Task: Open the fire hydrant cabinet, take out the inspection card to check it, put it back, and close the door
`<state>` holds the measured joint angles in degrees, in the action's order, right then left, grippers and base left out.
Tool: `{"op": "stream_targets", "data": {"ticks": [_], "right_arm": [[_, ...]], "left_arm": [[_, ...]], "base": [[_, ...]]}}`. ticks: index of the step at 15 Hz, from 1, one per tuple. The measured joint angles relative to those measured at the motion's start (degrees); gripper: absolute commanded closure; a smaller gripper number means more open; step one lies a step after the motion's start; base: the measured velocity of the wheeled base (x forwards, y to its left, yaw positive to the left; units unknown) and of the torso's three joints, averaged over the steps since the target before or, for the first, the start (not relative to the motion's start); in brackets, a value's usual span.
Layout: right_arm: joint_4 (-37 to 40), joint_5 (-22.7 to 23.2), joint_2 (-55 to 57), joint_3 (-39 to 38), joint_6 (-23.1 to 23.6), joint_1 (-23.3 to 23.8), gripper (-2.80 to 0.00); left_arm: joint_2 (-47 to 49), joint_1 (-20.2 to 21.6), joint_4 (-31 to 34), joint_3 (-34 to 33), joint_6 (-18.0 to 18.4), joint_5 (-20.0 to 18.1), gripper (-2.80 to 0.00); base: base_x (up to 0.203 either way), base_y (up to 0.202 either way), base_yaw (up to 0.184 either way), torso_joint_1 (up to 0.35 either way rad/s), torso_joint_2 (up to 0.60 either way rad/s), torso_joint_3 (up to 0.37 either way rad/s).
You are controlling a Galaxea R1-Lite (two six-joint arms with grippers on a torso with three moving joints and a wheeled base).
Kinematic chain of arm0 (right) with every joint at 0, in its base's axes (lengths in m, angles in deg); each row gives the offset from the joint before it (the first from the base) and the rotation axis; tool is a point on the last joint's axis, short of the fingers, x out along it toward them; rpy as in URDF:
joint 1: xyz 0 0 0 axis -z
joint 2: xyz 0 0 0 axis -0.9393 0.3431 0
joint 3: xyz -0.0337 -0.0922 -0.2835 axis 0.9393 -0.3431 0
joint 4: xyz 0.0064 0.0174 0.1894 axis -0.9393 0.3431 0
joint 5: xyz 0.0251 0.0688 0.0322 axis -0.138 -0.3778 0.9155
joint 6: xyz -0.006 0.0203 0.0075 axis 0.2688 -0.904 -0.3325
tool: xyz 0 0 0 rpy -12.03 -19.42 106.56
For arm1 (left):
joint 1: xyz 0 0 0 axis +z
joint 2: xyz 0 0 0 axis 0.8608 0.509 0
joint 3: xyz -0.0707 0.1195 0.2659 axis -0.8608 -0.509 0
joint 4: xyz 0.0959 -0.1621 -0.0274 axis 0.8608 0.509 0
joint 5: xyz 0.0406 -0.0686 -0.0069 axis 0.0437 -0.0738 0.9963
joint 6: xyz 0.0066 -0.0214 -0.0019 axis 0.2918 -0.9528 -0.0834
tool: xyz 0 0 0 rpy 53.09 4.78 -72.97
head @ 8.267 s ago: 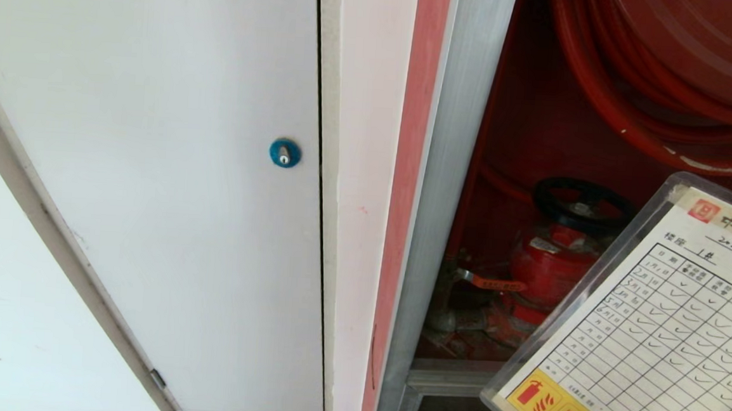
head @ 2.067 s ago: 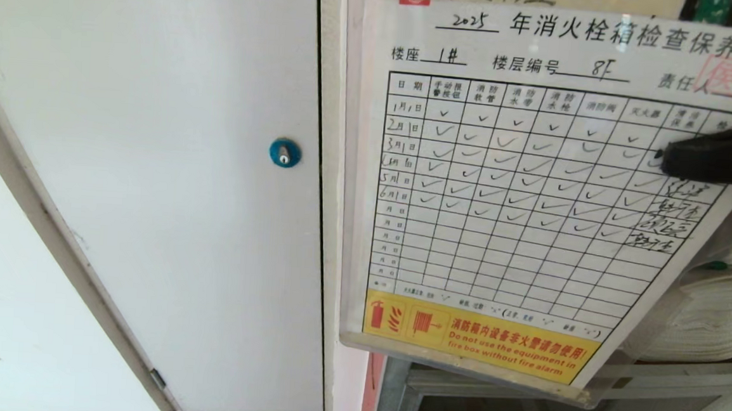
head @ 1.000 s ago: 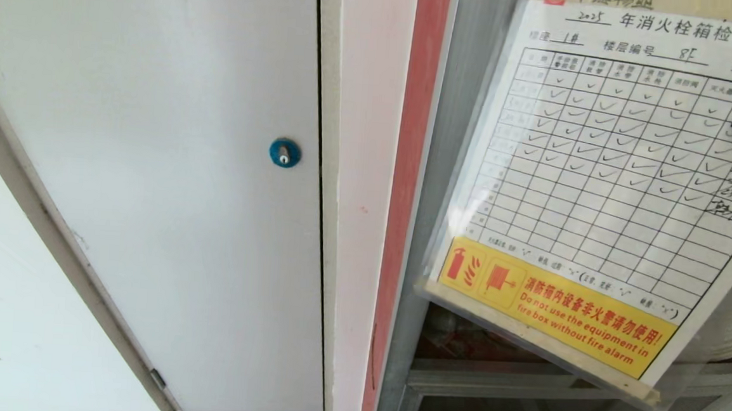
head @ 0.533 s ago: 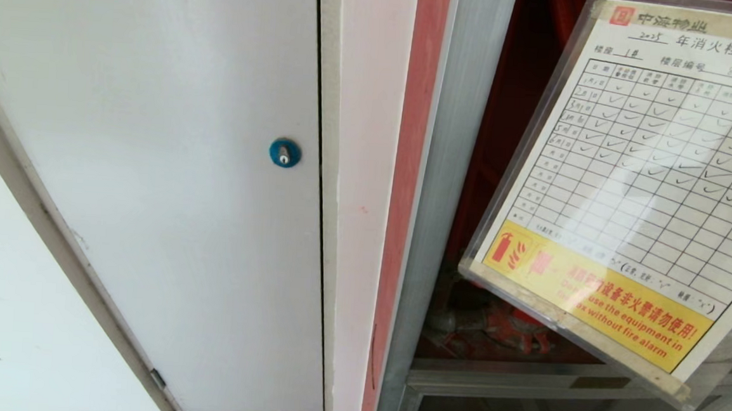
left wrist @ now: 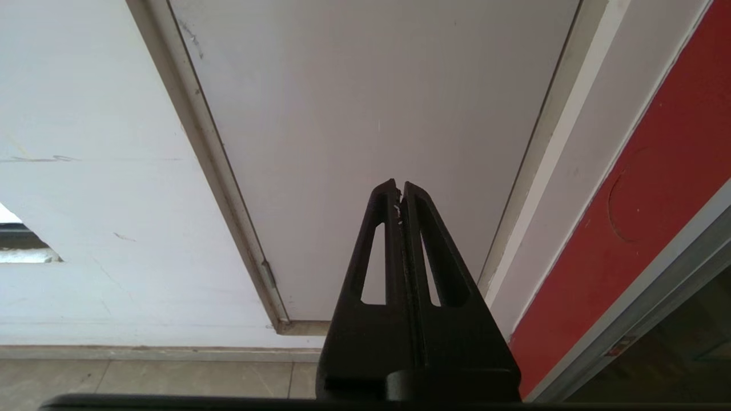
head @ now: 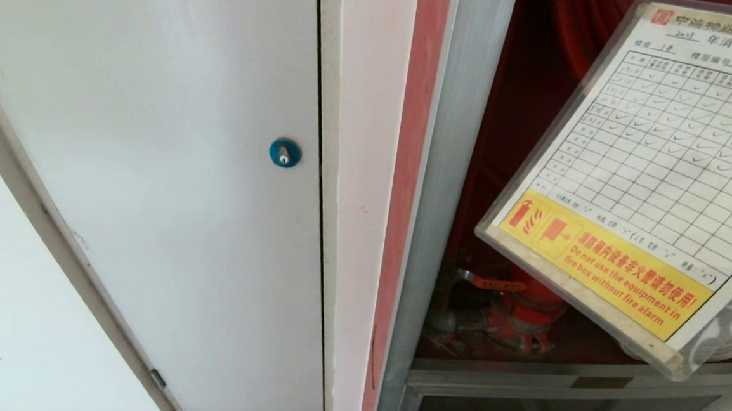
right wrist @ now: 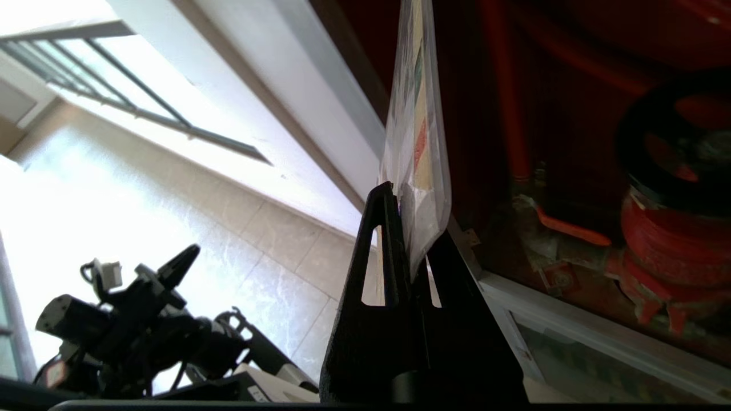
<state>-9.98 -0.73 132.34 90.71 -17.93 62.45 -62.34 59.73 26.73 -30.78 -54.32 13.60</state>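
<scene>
Head view: the inspection card [head: 647,178] is seen tilted before the fire hydrant cabinet [head: 457,173]. Right wrist view: the card's edge is clamped between the right gripper [right wrist: 402,197] fingers. Left wrist view: the left gripper [left wrist: 400,191] is pressed closed, empty.

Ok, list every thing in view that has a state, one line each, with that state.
fire hydrant cabinet: open, red inside showing.
inspection card: out of the cabinet, tilted, held before the opening.
right gripper: shut on the inspection card's edge.
left gripper: shut, empty, parked facing the white panel.
white panel: closed.
</scene>
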Motion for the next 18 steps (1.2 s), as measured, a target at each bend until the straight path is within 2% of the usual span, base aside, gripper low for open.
{"op": "stream_targets", "data": {"ticks": [7,10,13,15,18], "right_arm": [[-2.4,0.8,-0.2,-4.0,-4.9,9.7,0.00],[-4.8,0.8,-0.2,-6.1,-10.3,12.6,0.00],[-6.3,0.7,-0.6,-7.3,-17.0,13.4,0.00],[-6.3,1.7,-1.9,-9.0,-17.7,13.5,0.00],[-6.3,5.7,-5.5,-12.1,-17.8,13.5,0.00]], "left_arm": [[0.0,0.0,0.0,0.0,0.0,0.0,0.00],[0.0,0.0,0.0,0.0,0.0,0.0,0.00],[0.0,0.0,0.0,0.0,0.0,0.0,0.00],[0.0,0.0,0.0,0.0,0.0,0.0,0.00],[0.0,0.0,0.0,0.0,0.0,0.0,0.00]], "base": [[0.000,0.000,0.000,0.000,0.00,0.000],[0.000,0.000,0.000,0.000,0.00,0.000],[0.000,0.000,0.000,0.000,0.00,0.000],[0.000,0.000,0.000,0.000,0.00,0.000],[0.000,0.000,0.000,0.000,0.00,0.000]]}}
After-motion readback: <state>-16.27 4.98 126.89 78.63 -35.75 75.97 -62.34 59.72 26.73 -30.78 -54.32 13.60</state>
